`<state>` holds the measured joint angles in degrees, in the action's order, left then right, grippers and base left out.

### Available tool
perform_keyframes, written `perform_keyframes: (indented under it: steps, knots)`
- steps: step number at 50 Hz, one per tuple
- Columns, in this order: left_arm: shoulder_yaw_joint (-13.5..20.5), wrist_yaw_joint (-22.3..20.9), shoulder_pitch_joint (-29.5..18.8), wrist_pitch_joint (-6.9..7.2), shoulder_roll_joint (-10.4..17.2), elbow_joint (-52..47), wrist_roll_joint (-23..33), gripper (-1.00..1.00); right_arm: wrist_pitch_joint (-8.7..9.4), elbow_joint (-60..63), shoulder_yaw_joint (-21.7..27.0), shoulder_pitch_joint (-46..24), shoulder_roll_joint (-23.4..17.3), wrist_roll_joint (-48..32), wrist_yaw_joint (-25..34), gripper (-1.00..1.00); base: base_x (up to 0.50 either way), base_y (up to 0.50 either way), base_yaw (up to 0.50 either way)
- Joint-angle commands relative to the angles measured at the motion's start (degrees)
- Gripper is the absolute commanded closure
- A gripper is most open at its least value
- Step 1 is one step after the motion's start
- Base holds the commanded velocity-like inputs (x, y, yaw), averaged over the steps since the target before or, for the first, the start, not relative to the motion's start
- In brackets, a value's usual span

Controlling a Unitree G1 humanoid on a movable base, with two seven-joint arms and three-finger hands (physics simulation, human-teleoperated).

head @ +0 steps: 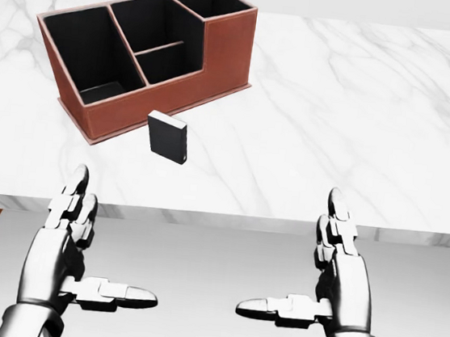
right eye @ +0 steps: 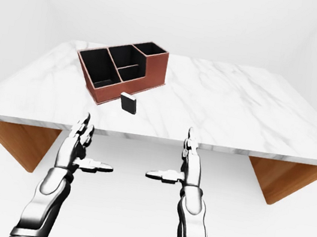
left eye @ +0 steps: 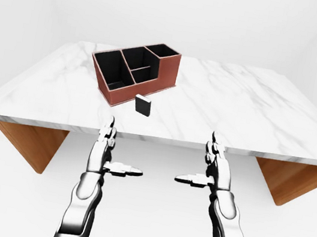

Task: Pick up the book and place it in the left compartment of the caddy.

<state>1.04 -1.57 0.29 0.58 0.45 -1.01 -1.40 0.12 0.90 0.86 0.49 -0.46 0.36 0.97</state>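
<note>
The book (head: 167, 137) stands upright on the desk (head: 362, 111), just beside the caddy's (head: 222, 50) near wall and to the right of its left compartment (head: 84, 51) in the head view. Both hands, left (head: 77, 257) and right (head: 333, 287), hover short of the desk edge with fingers spread wide and holding nothing, probably ready to reach.

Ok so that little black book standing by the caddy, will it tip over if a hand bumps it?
Probably. The book stands upright on a narrow edge, so a nudge likely topples it. It looks boxy and stiff, not floppy. The marble table seems smooth, so it may slide.
</note>
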Motion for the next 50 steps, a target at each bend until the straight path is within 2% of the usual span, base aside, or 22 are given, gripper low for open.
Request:
perform_keyframes:
  steps: [1,7,13,14,19,27,31,34,40,42,50]
  knots:
    - [2.2,-2.9,1.1,1.51,0.8,-3.5,-3.4,-1.00,0.60,2.5,1.4,1.3,-0.7,0.3,1.6,-1.00,0.00,0.00,0.00]
    - [3.4,-3.5,0.4,1.97,1.2,-3.2,-4.8,-1.00,1.52,5.1,1.5,2.1,-0.6,0.6,1.8,-1.00,0.00,0.00,0.00]
    - [4.9,-3.6,0.5,3.02,1.6,-5.0,-6.8,-1.00,1.64,5.7,1.7,2.4,-0.5,0.8,1.9,-1.00,0.00,0.00,0.00]
    - [5.2,-3.7,0.6,2.75,1.7,-5.1,-7.2,-1.00,1.58,5.7,1.8,2.4,-0.5,0.8,1.9,-1.00,0.00,0.00,0.00]
    - [7.7,-3.5,0.5,4.42,2.3,-7.8,-10.5,-1.00,2.44,7.0,1.3,2.7,-0.4,0.6,1.9,-1.00,0.00,0.00,0.00]
    - [12.1,-4.1,0.1,4.42,3.9,-10.2,-16.5,-1.00,2.51,7.7,1.6,3.0,-0.4,1.1,2.0,-1.00,0.00,0.00,0.00]
    - [12.9,-4.0,-0.1,4.42,4.2,-10.6,-17.5,-1.00,3.07,8.7,1.3,3.2,-0.3,1.0,1.9,-1.00,0.00,0.00,0.00]
    - [13.4,-3.8,-0.1,4.42,4.3,-10.7,-18.1,-1.00,2.78,8.8,1.3,3.3,-0.3,0.9,1.9,-1.00,0.00,0.00,0.00]
    - [15.1,-3.5,0.6,4.42,4.6,-13.1,-20.1,-1.00,4.17,11.5,1.0,4.2,-0.2,0.7,1.9,-1.00,0.00,0.00,0.00]
    - [15.5,-4.2,0.5,4.42,5.1,-13.2,-20.6,-1.00,4.88,13.1,0.8,4.8,-0.2,0.6,1.9,-1.00,0.00,0.00,0.00]
    - [16.8,-4.2,0.6,4.42,5.3,-14.3,-21.6,-1.00,4.88,24.9,-1.2,9.0,0.0,-1.2,2.3,-1.00,0.00,0.00,0.00]
